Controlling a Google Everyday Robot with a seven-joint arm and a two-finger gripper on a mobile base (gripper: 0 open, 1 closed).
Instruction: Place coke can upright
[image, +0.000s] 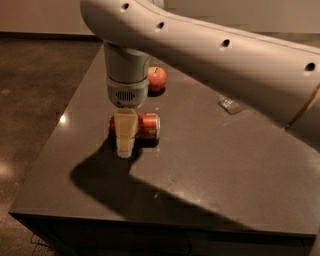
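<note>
The coke can (146, 126) is red with silver ends and lies on its side on the dark table (210, 165), left of the middle. My gripper (126, 139) hangs straight down from the pale arm. It sits over the left end of the can and hides that end. Its tip is still above the table surface in front of the can.
A red apple (158, 78) sits behind the can, partly hidden by the wrist. A small clear plastic object (231, 105) lies at the back right. The arm spans the upper right of the view. The table's front edge (150, 222) and left edge are near.
</note>
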